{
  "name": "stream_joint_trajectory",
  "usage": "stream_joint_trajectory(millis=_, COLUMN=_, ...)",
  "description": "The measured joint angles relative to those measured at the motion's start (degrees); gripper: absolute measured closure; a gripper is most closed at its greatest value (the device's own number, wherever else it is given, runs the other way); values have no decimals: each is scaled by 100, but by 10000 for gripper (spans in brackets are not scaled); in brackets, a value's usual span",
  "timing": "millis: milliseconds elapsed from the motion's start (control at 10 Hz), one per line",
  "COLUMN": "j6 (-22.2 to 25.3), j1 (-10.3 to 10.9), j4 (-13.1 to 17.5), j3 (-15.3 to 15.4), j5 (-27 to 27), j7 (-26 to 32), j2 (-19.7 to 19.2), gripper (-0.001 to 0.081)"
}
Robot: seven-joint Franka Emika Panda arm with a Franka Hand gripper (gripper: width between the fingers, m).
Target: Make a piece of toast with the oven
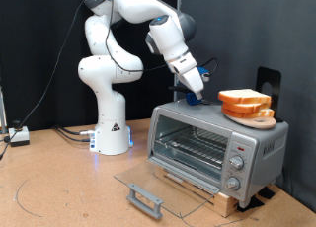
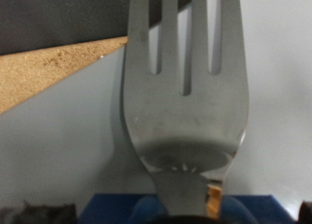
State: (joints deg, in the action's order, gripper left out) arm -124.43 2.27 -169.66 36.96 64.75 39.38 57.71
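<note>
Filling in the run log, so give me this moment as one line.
gripper: above oven top, holding fork | oven: door open, rack bare | toast: on tan plate atop oven

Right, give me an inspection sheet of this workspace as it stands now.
Surface: brown wooden tabletop; the oven sits on a wooden board.
Job's things: boxy silver toaster oven, its glass door folded flat open, wire rack bare; pale bread slices with tan crust on a round tan plate on the oven's roof.
Clutter: nothing seen.
Grippers: white arm's gripper above the oven roof, at the exterior view's left of the plate; wrist view shows a steel fork jutting out from it; blue fingers visible at its bottom edge.
Cables: bundle beside the robot base; grey box at the exterior view's left edge.
Surroundings: black curtain behind; black bracket behind the oven.
</note>
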Motion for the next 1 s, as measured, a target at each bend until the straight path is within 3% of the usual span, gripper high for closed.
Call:
stream_joint_trajectory(millis=800, j6=436, j1=-309, j4=-17, j3=-5, j5=-589, j7=-208, j2=193, gripper=336)
stream_joint_trajectory(millis=900, j6=451, j1=-329, j4=-22, j3=-4, j5=-597, j7=-208, j2=193, gripper=156)
stream_joint_trajectory(millis=1000, j6=453, j1=-336, j4=-27, j3=-4, j5=-601, j7=-208, j2=193, gripper=156)
